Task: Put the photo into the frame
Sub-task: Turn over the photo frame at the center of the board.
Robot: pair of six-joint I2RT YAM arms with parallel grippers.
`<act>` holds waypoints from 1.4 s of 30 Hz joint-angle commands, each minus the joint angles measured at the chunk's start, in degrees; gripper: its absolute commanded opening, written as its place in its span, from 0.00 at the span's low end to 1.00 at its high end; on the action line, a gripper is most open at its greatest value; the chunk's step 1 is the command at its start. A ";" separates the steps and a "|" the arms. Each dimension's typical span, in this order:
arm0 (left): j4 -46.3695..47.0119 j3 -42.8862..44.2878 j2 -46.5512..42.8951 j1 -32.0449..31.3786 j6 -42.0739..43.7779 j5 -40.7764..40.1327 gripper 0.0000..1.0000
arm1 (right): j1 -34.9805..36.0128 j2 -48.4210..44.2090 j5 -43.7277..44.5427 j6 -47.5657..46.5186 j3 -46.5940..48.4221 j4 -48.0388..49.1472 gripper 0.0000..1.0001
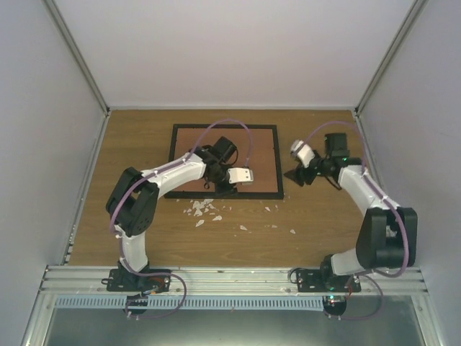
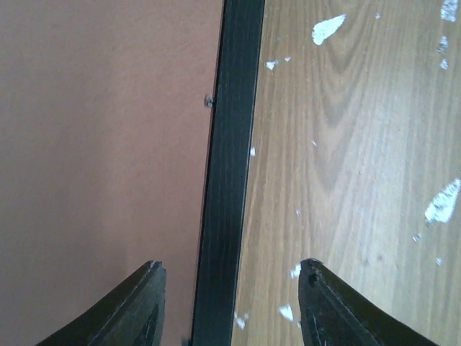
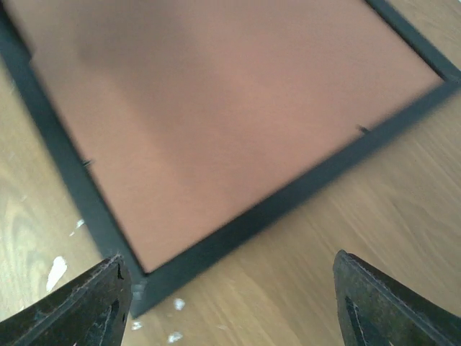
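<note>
The black frame (image 1: 259,195) lies flat on the wooden table, face down, with a brown backing board (image 1: 259,155) filling it. The photo is out of view. My left gripper (image 1: 218,189) hovers over the frame's near edge. In the left wrist view that gripper (image 2: 231,264) is open, its jaws on either side of the black bar (image 2: 230,144) without touching it. My right gripper (image 1: 292,175) stands just right of the frame. It is open (image 3: 228,258) and empty, facing the frame's corner (image 3: 144,288) and the board (image 3: 216,108).
White paper flecks (image 1: 205,209) are scattered on the table in front of the frame, also seen beside the bar (image 2: 328,29). Grey walls enclose the table on three sides. Both arm bases sit on the metal rail at the near edge.
</note>
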 commanded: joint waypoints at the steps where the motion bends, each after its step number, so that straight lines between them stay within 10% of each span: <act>1: 3.72 5.19 5.03 -2.62 -1.41 -2.17 0.53 | -9.72 6.27 -15.10 16.22 8.29 -9.79 0.76; 18: 4.28 8.01 13.46 -9.00 -1.84 -8.15 0.44 | -15.56 12.50 -27.23 35.85 4.13 -2.09 0.72; 31: 3.41 8.30 11.36 -10.42 -2.07 -9.32 0.13 | -16.13 18.24 -31.72 38.57 3.94 -0.37 0.71; 42: 3.16 2.39 8.16 -8.43 -1.70 -10.66 0.35 | -16.31 17.70 -32.08 38.61 2.74 0.45 0.71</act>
